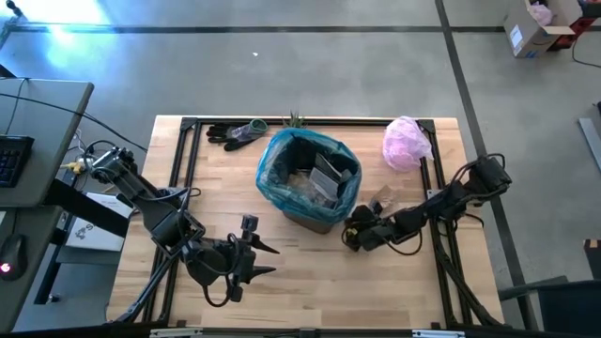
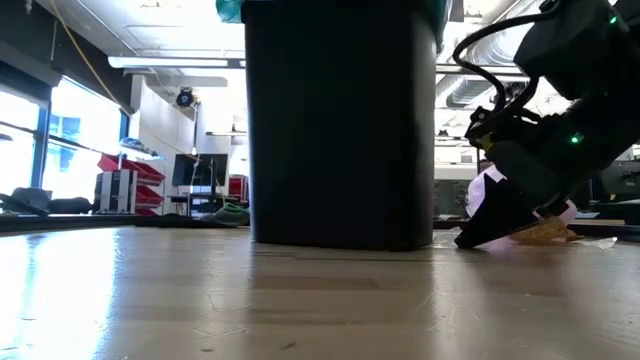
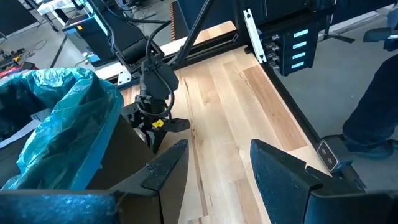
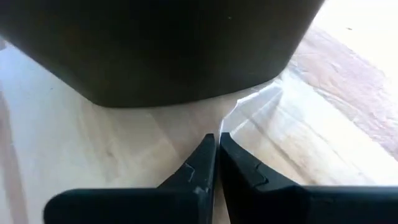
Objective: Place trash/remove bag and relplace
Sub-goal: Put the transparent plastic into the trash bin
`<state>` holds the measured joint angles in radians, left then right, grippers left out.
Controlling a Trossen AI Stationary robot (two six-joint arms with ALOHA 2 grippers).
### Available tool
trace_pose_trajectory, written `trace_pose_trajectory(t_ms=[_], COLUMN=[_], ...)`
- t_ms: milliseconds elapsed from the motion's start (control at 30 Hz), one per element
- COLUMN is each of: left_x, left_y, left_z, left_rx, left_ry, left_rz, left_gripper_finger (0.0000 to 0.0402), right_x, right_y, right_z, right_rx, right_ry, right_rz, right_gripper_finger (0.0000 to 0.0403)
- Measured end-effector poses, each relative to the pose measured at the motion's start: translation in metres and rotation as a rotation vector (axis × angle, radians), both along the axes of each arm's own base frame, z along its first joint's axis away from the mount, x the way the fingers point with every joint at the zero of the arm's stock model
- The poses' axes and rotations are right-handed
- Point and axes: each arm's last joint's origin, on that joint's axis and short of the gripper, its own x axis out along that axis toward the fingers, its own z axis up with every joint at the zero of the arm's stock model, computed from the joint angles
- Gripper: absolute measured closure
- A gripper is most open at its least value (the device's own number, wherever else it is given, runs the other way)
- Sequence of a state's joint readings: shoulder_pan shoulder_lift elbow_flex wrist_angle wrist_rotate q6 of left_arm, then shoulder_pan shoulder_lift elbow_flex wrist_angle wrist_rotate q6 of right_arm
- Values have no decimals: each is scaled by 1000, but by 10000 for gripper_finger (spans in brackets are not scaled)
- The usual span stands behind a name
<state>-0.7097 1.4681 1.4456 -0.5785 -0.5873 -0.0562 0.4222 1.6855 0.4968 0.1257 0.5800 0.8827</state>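
A dark bin (image 1: 310, 211) lined with the teal bag (image 1: 272, 169) stands mid-table, with scraps of trash inside. My right gripper (image 1: 349, 237) is low at the bin's right foot, shut on a clear plastic wrapper (image 4: 264, 102) that lies on the wood. A brownish lump (image 2: 545, 232) and more clear film (image 1: 380, 200) lie just behind it. My left gripper (image 1: 263, 258) hangs open above the table, near and left of the bin, with nothing between its fingers (image 3: 168, 168). My right gripper pinches the near corner of the clear wrapper (image 4: 231, 119) between its two fingertips. The fingers slant down from the table's right side, their tips at the tabletop by the bin's base. The rest of the wrapper lies flat on the wood.
A pale pink plastic bag (image 1: 406, 143) lies at the far right. Dark gloves (image 1: 233, 133) and a small green plant (image 1: 296, 120) sit along the far edge. A black frame (image 1: 188, 160) rims the table. A person's leg (image 3: 379, 93) stands beyond the table edge.
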Motion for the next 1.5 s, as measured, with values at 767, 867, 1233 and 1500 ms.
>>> trace_pose_trajectory(t_ms=[767, 867, 1233, 1500], left_x=[-3, -3, -8, -19], left_y=[-4, -4, -9, -6], left_z=[0, 0, 13, 24], left_rx=[11, 11, 29, 26], left_ry=[-11, -12, -121, -175], left_rz=[9, 9, 11, 57], left_gripper_finger=[243, 243, 243, 243], right_x=[-4, -5, -3, 4], right_y=[118, 132, 171, 179], right_z=[80, 101, 193, 256], right_rx=[100, 87, -29, -167], right_ry=[176, 187, -2, -181], right_rz=[377, 410, 502, 580], right_gripper_finger=[403, 403, 403, 403])
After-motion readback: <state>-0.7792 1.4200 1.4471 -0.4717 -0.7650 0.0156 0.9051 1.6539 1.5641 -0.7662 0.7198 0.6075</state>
